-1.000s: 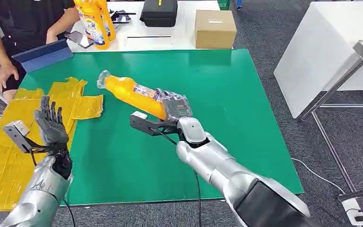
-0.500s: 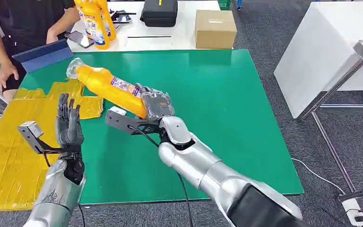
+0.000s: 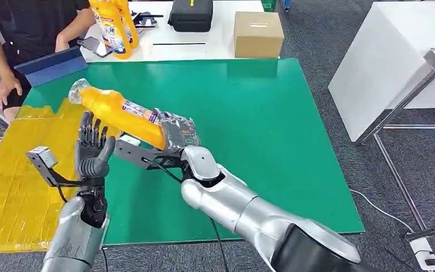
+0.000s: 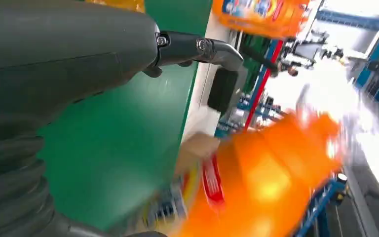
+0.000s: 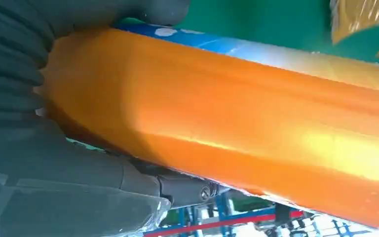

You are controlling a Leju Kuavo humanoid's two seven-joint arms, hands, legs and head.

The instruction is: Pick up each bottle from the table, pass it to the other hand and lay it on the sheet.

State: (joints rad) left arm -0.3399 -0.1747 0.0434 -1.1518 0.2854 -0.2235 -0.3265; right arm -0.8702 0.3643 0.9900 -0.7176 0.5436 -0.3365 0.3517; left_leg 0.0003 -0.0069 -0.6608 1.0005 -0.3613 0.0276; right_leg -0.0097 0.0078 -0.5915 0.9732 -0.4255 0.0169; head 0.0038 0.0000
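So our right hand (image 3: 177, 134) has swung the orange detergent bottle (image 3: 120, 110), gripped by its base, over to our left hand (image 3: 93, 148), whose fingers are spread and empty, so we're basically at the handoff above the yellow sheet (image 3: 11, 175).

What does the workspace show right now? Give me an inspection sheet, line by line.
Surface: green table, with a yellow sheet over its left part.
Job's things: orange bottle held tilted above the table, cap end toward the sheet.
Clutter: a blue object at the green table's far left corner.
Hands: right hand grips the bottle's base; left hand is raised beside the bottle with fingers apart, holding nothing.
Cables: black cable runs along the right arm; white cable on the floor.
Surroundings: white table behind with two orange bottles, a black case and a cardboard box; a person stands at the left.
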